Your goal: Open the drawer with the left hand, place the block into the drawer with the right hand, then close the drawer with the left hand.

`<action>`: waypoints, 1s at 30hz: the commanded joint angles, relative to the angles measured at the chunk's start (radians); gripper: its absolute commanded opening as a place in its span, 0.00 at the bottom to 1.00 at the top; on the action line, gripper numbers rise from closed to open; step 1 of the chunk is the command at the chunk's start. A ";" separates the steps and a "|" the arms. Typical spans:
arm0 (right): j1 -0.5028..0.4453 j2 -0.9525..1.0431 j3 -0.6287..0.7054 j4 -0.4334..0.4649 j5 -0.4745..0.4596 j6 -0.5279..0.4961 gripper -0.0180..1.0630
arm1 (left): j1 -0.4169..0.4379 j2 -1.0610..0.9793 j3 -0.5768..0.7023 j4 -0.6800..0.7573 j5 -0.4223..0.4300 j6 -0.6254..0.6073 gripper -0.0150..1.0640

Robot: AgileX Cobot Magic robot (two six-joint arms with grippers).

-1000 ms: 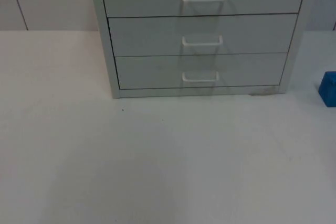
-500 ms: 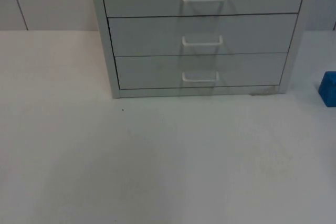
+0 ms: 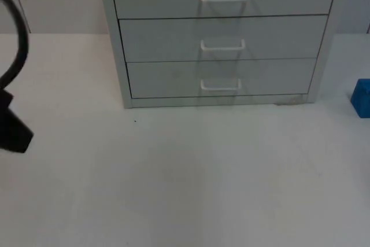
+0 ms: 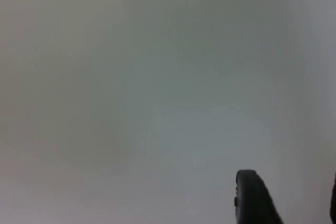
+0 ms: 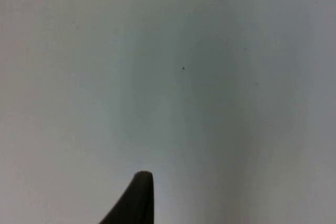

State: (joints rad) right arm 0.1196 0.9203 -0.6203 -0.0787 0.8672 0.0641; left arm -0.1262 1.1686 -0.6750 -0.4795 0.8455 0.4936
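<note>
Left gripper (image 4: pixel 291 203) partly closed over bare table (image 4: pixel 157 103), holding nothing.

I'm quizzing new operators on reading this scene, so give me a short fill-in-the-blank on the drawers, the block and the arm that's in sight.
1. The cabinet shows three drawer fronts, and all of them are ____.
2. The block at the table's right edge is ____ in colour.
3. Each drawer front carries one white ____, such as the bottom drawer's.
4. The black arm at the top view's edge is the robot's ____ arm.

Missing words: closed; blue; handle; left
</note>
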 commanded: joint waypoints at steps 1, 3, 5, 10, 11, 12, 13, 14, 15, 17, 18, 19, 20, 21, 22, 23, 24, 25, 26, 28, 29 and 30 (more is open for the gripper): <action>-0.007 0.001 -0.006 0.003 -0.008 -0.008 0.99 | -0.059 0.034 -0.044 0.003 -0.022 0.018 0.36; -0.007 0.001 -0.006 0.003 -0.008 -0.008 0.99 | -0.141 0.076 -0.090 0.038 -0.065 0.018 0.36; -0.007 0.001 -0.006 0.003 -0.011 -0.008 0.99 | -0.246 0.128 -0.143 0.110 -0.126 0.018 0.36; -0.007 0.001 -0.006 -0.002 -0.027 -0.008 0.99 | -0.451 0.237 -0.212 0.342 -0.286 0.013 0.36; -0.007 0.001 -0.006 -0.007 -0.027 -0.008 0.99 | -0.483 0.262 -0.218 0.390 -0.315 0.001 0.36; -0.007 0.001 -0.006 -0.015 -0.027 -0.008 0.99 | -0.509 0.292 -0.225 0.430 -0.342 -0.012 0.36; -0.007 0.001 -0.006 -0.017 -0.027 -0.008 0.99 | -0.535 0.323 -0.233 0.473 -0.366 -0.019 0.37; -0.007 0.001 -0.006 -0.017 -0.027 -0.008 0.99 | -0.535 0.323 -0.233 0.473 -0.366 -0.019 0.37; -0.007 0.001 -0.006 -0.017 -0.027 -0.008 0.99 | -0.558 0.355 -0.239 0.518 -0.386 -0.019 0.39; -0.007 0.001 -0.006 -0.017 -0.027 -0.008 0.99 | -0.592 0.418 -0.252 0.595 -0.430 -0.040 0.48; -0.007 0.001 -0.006 -0.017 -0.027 -0.008 0.99 | -0.601 0.445 -0.265 0.637 -0.448 -0.060 0.53; -0.007 0.001 -0.006 -0.017 -0.027 -0.008 0.99 | -0.610 0.479 -0.281 0.681 -0.460 -0.081 0.57; -0.007 0.001 -0.006 -0.017 -0.027 -0.008 0.99 | -0.610 0.479 -0.281 0.681 -0.460 -0.081 0.57; -0.007 0.001 -0.006 -0.023 -0.027 -0.008 0.99 | -0.612 0.509 -0.296 0.714 -0.462 -0.096 0.58; -0.007 0.001 -0.006 -0.023 -0.027 -0.008 0.99 | -0.614 0.552 -0.321 0.750 -0.462 -0.095 0.58; -0.007 0.001 -0.006 -0.023 -0.027 -0.008 0.99 | -0.616 0.583 -0.340 0.772 -0.466 -0.095 0.57; -0.007 0.001 -0.006 -0.023 -0.029 -0.008 0.99 | -0.616 0.622 -0.364 0.810 -0.476 -0.098 0.55; -0.007 0.001 -0.006 -0.023 -0.029 -0.008 0.99 | -0.616 0.622 -0.364 0.810 -0.476 -0.098 0.55; -0.007 0.001 -0.006 -0.023 -0.029 -0.008 0.99 | -0.618 0.656 -0.386 0.841 -0.481 -0.110 0.54; -0.007 0.001 -0.006 -0.023 -0.034 0.000 0.99 | -0.620 0.735 -0.447 0.895 -0.467 -0.130 0.54; -0.007 0.001 -0.006 -0.023 -0.035 0.000 0.99 | -0.620 0.782 -0.485 0.916 -0.462 -0.141 0.54; -0.007 0.001 -0.006 -0.023 -0.035 0.000 0.99 | -0.620 0.782 -0.485 0.916 -0.462 -0.141 0.54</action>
State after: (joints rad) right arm 0.1196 0.9203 -0.6203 -0.0964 0.8425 0.0641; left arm -0.7410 1.9191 -1.1335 0.4013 0.3815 0.3740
